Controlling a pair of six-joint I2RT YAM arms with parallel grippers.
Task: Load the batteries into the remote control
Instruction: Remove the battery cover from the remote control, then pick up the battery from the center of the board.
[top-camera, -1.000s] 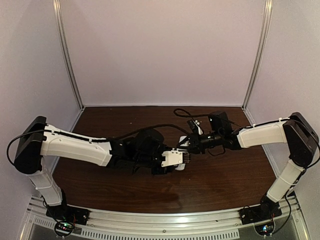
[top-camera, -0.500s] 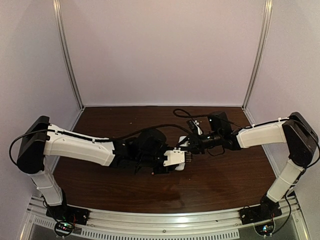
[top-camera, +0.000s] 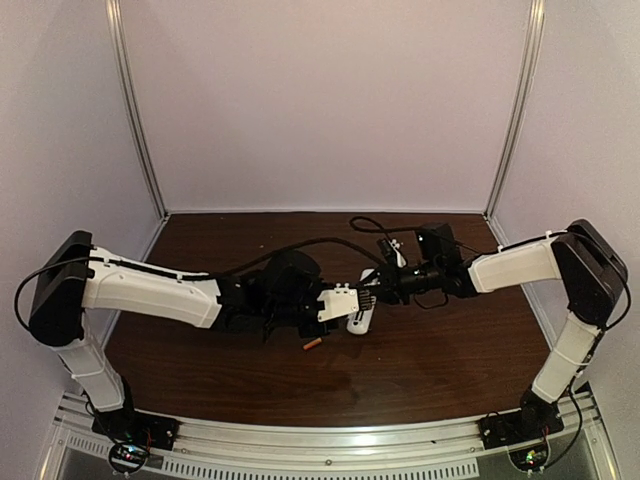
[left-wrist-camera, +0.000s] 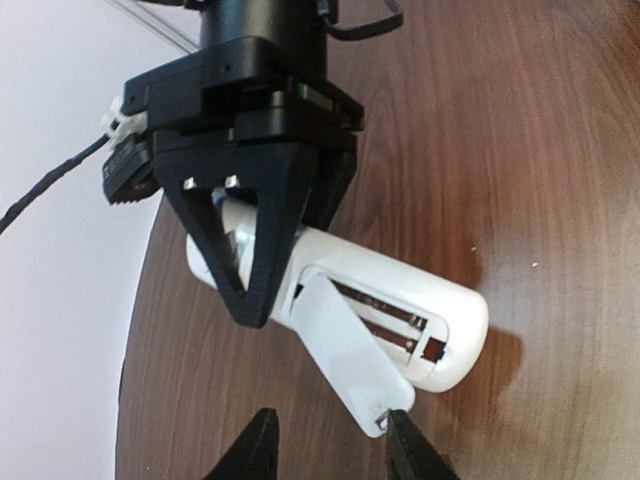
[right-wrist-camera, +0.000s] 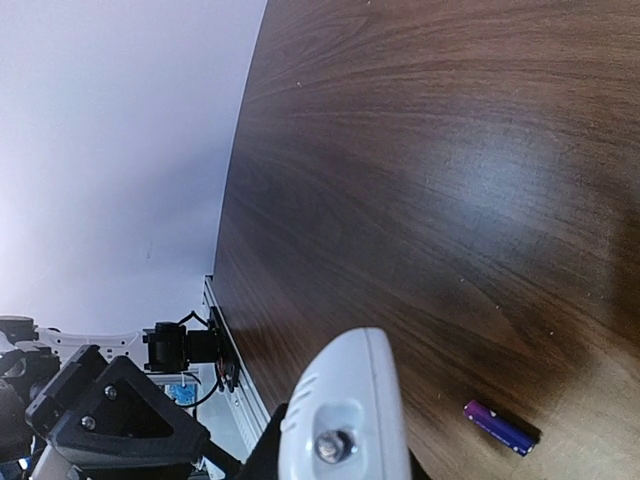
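Dark wood table (top-camera: 420, 360) — pale lilac walls (top-camera: 320, 100), aluminium corner posts (top-camera: 135, 110).

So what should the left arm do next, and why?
Probably take the battery cover off the remote with the left gripper and set it down on the table. The right gripper holds the remote with its cover loose and the recess empty; the purple battery also lies loose on the table.

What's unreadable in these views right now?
- Purple battery: not findable in top view; seen only from right wrist.
- Orange battery: too small in top view to tell its ends.
- Left gripper: fingers cut off by left wrist view's bottom edge; contact with battery cover unclear.
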